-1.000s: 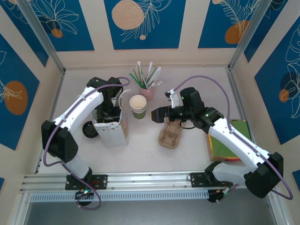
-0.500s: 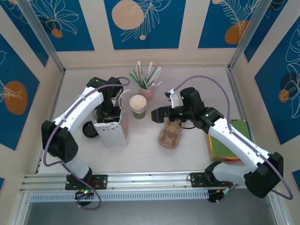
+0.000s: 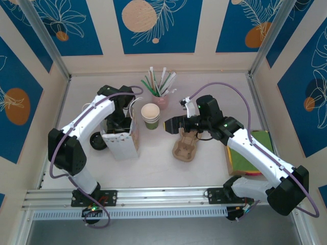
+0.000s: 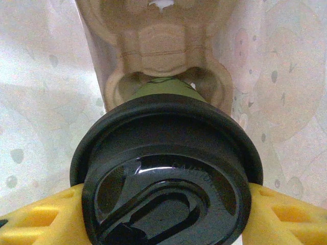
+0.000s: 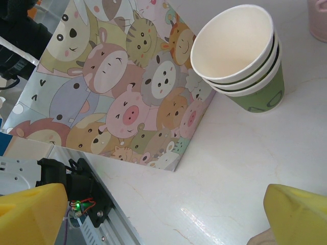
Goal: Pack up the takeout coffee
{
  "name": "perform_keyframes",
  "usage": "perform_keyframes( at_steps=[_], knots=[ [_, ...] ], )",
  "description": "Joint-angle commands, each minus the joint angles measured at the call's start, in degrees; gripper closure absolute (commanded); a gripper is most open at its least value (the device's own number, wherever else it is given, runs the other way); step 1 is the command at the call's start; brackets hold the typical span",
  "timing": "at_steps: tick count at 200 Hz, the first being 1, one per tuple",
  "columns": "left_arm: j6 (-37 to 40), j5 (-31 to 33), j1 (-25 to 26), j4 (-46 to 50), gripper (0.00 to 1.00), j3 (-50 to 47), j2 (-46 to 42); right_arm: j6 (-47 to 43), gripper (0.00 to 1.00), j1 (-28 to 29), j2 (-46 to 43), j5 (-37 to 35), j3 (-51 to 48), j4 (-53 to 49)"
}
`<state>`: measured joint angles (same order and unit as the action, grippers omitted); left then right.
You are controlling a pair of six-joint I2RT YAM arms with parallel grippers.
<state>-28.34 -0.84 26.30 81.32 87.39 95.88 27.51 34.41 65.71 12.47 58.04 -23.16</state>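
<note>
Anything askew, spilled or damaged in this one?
Nothing stands out. The takeout coffee is held in the left gripper with its lid seated evenly; the stacked cups and paper bag stand upright, and the table shows no spill.

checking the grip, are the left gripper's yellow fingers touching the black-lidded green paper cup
Touching. The left wrist view shows both yellow fingers lying against the round black plastic lid of the green paper cup, one on each side, no gap.

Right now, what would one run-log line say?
left gripper: shut on takeout coffee | coffee: at pulp carrier | right gripper: open, empty
</note>
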Motion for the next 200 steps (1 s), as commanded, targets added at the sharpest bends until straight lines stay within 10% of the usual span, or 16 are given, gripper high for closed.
perform_keyframes(
  at_steps=[1, 200],
  knots=[
    [0.8, 0.8, -0.7, -0.1, 0.44, -0.6, 0.5, 0.3, 0.01, -0.3, -0.8, 1.1, -0.5, -0.2],
    [1.2, 1.0, -0.6, -0.3, 0.44, -0.8, 0.8, 0.7, 0.01, -2.6, -2.0, -1.4, -1.1, -1.5]
  ],
)
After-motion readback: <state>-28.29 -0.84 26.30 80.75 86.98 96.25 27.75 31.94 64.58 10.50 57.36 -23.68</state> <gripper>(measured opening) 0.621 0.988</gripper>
